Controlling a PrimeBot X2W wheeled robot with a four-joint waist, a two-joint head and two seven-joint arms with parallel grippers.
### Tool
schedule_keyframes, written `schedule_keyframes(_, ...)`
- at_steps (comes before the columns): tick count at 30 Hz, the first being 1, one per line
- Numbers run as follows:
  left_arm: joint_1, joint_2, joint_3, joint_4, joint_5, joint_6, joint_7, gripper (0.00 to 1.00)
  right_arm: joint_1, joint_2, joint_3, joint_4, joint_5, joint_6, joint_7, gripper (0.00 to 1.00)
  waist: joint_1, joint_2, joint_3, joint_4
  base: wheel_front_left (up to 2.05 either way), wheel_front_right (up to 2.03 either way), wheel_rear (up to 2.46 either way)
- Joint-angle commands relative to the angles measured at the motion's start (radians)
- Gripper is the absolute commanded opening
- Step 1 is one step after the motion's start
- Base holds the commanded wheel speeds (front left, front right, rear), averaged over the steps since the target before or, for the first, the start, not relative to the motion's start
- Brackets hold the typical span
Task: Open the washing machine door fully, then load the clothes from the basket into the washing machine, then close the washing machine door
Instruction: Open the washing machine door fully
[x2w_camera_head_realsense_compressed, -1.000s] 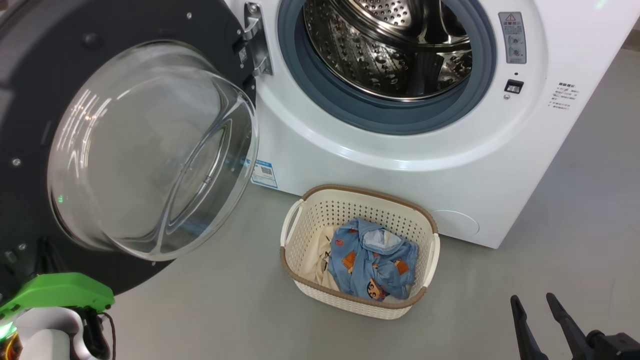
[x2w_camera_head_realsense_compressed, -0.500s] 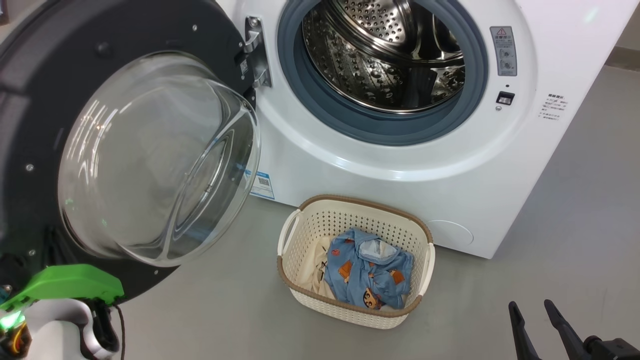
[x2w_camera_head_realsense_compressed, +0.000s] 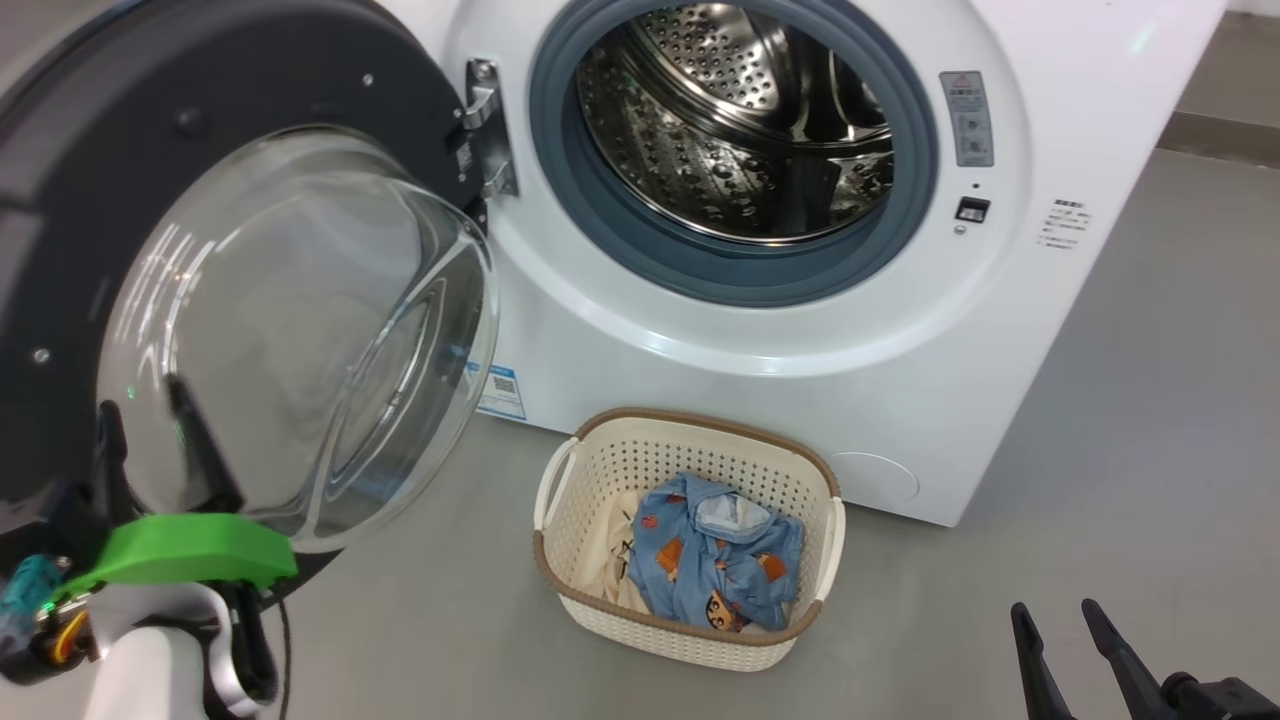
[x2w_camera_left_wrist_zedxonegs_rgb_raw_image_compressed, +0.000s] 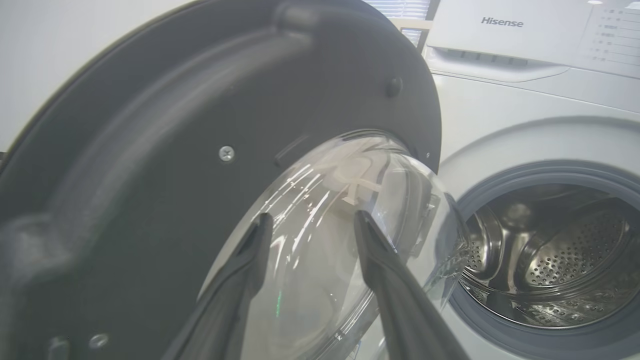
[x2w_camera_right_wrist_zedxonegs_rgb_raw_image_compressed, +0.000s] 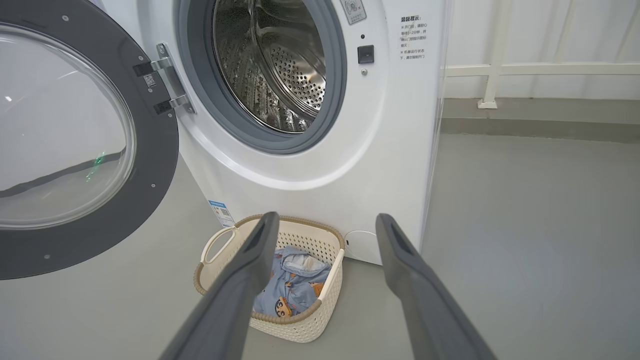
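On the grey floor (x2w_camera_head_realsense_compressed: 1150, 450), just in front of the washing machine (x2w_camera_head_realsense_compressed: 800, 400), stands the basket (x2w_camera_head_realsense_compressed: 662, 632), below and slightly to the hinge side of the drum opening. The clothes (x2w_camera_head_realsense_compressed: 712, 572) lie inside it: the light-blue printed garments are bunched on the side away from the hinge, and a cream-white garment (x2w_camera_head_realsense_compressed: 605, 545) is tucked against the wall nearer the hinge.

The washing machine door (x2w_camera_head_realsense_compressed: 60, 250) is swung well clear of the opening on its metal hinge (x2w_camera_head_realsense_compressed: 487, 130). Its inner face and bulging glass window (x2w_camera_head_realsense_compressed: 300, 330) are turned outward. The steel drum (x2w_camera_head_realsense_compressed: 740, 130) and grey gasket (x2w_camera_head_realsense_compressed: 600, 235) are fully exposed, and no garment is visible in the drum.

Left hand (x2w_camera_head_realsense_compressed: 155, 440): fingers spread, nothing held. It is raised in front of the lower part of the glass window (contact with the glass cannot be confirmed). A green cover (x2w_camera_head_realsense_compressed: 190, 555) sits on the wrist behind it.

Right hand (x2w_camera_head_realsense_compressed: 1055, 620): fingers parted, nothing held. It is high above the floor and well apart from the basket, and it points toward the basket and the machine front.
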Motion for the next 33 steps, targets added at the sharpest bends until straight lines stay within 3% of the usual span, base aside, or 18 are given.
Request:
schedule_keyframes(1,-0.002,0.019,0.008,-0.058,0.004,-0.015,0.010,1.00,-0.007,-0.014,0.029,-0.030,0.000,0.002,-0.012,1.00,0.0000,0.0000,-0.004,-0.019,0.00,0.00,0.00)
schedule_keyframes(7,0.054,0.016,-0.068,-0.181,-0.022,-0.052,0.032,1.00,-0.015,-0.013,0.031,-0.048,-0.010,0.002,-0.012,1.00,0.0000,0.0000,-0.007,-0.082,0.00,0.00,0.00)
schedule_keyframes(13,0.102,0.015,-0.127,-0.222,-0.056,-0.070,0.052,1.00,-0.022,-0.015,0.034,-0.054,-0.009,0.002,-0.012,1.00,0.0000,0.0000,-0.005,-0.148,0.00,0.00,0.00)
schedule_keyframes(23,0.185,0.017,-0.198,-0.178,-0.037,-0.112,0.022,1.00,-0.033,-0.020,0.028,-0.060,-0.010,0.002,-0.012,1.00,0.0000,0.0000,0.016,-0.278,0.00,0.00,0.00)
schedule_keyframes(33,0.274,0.017,-0.171,-0.157,0.020,-0.140,-0.009,1.00,-0.042,-0.022,0.025,-0.062,-0.012,0.002,-0.012,1.00,0.0000,0.0000,0.024,-0.361,0.00,0.00,0.00)
